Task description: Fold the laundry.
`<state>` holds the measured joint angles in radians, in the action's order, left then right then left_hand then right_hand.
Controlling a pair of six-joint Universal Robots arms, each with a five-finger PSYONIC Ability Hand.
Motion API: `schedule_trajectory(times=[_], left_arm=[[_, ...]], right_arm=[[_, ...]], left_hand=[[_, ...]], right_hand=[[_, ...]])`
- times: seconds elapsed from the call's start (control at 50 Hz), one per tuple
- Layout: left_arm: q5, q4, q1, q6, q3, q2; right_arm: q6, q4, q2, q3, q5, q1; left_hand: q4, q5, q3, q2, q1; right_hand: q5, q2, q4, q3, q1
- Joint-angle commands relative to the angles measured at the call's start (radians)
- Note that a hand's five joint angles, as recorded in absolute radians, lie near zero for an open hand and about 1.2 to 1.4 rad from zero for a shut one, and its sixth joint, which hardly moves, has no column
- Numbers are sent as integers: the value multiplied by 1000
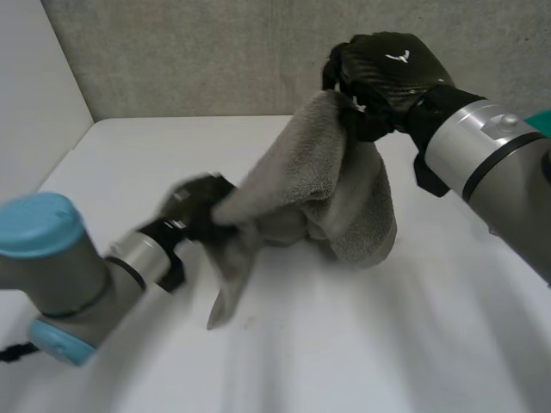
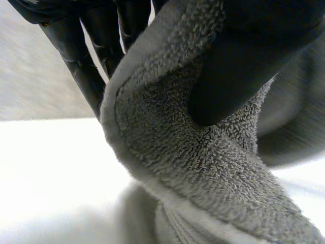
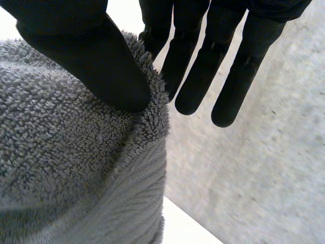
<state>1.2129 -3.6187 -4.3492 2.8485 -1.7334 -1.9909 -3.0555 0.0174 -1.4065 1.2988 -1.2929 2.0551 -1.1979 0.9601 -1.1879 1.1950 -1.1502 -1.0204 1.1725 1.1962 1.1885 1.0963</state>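
Head view: the right hand (image 1: 387, 73) holds a grey towel (image 1: 327, 172) up by its edge above the far side of the counter (image 1: 362, 344). The left hand (image 1: 198, 211) grips it lower down, near a trailing end that touches the counter. The towel's bulk sags between them and rests bunched on the counter below the right hand.

In the right wrist view the right thumb (image 3: 96, 56) pins the towel's edge against the nearest of the fingers (image 3: 193, 76). The others are straight and clear of the cloth. In the left wrist view the left thumb (image 2: 244, 61) clamps a hemmed fold against that hand's straight fingers.

The step in hand looks like spreading the towel before any fold. To do it well, draw the hands apart until the edge between them runs taut. Then lift so the bunched part clears the counter and hangs flat, and lay it down smoothly. Both pinches look shallow, so pull gently or an edge may slip.
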Motion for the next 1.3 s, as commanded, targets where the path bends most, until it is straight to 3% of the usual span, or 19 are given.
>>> schedule_trajectory(times=[0.02,0.14,0.2,0.36,0.42,0.52,0.6,0.62,0.68,0.76,0.82,0.84,0.86,0.96,1.1,1.18,1.3], left_arm=[[28,21,-197,138,6,208],[22,92,-234,331,14,374],[39,103,-221,385,15,380],[224,94,-175,621,104,221],[313,80,-171,725,257,130],[367,-12,-161,724,504,113],[379,-208,-162,671,638,150],[381,-253,-159,660,653,161],[378,-256,-147,648,646,167],[355,-178,-135,649,540,172],[343,-170,-139,654,468,182],[338,-179,-144,658,425,193],[335,-187,-148,663,402,202],[326,-239,-161,686,315,262],[295,-220,-133,716,301,362],[272,-175,-103,715,322,403],[263,-103,-52,697,350,454]], right_arm=[[203,150,33,-27,40,-102],[409,330,64,-62,44,-110],[472,387,92,-69,43,-107],[639,412,228,-102,-3,-101],[592,237,290,-197,-80,-72],[411,-185,273,-256,-239,-88],[316,-578,209,-214,-253,-98],[316,-591,201,-208,-235,-92],[320,-544,204,-211,-217,-81],[313,-345,227,-193,-187,-64],[288,-248,254,-184,-169,-55],[262,-187,273,-181,-157,-50],[247,-156,285,-182,-151,-50],[69,8,346,-200,-129,-59],[-253,154,431,-263,30,-41],[-397,161,478,-279,124,-7],[-563,127,557,-305,175,63]], left_hand=[[-198,262,-208,201,-246],[-198,262,-208,201,-246],[-198,262,-208,201,-246],[-198,262,-208,201,-246],[-198,262,-208,201,-246],[-198,262,-208,201,-246],[-198,262,-208,201,-246],[-198,262,-208,201,-246],[-198,262,-208,201,-246],[-198,262,-208,201,-246],[-198,262,-208,201,-246],[-198,262,-208,201,-246],[-198,262,-208,201,-246],[-198,262,-208,201,-246],[-198,262,-208,201,-246],[-198,262,-208,201,-246],[-198,262,-208,201,-246]], right_hand=[[-201,224,200,208,300],[-201,224,200,208,300],[-201,224,200,208,300],[-201,224,200,208,300],[-201,224,200,208,300],[-201,224,200,208,300],[-201,224,200,208,300],[-201,224,200,208,300],[-201,224,200,208,300],[-149,171,147,155,247],[329,-306,-330,-322,-230],[708,-686,-710,-702,-610],[767,-745,-769,-761,-669],[821,-798,-822,-814,-722],[882,-860,-884,-876,-784],[955,-933,-957,-949,-857],[973,-951,-975,-967,-875]])
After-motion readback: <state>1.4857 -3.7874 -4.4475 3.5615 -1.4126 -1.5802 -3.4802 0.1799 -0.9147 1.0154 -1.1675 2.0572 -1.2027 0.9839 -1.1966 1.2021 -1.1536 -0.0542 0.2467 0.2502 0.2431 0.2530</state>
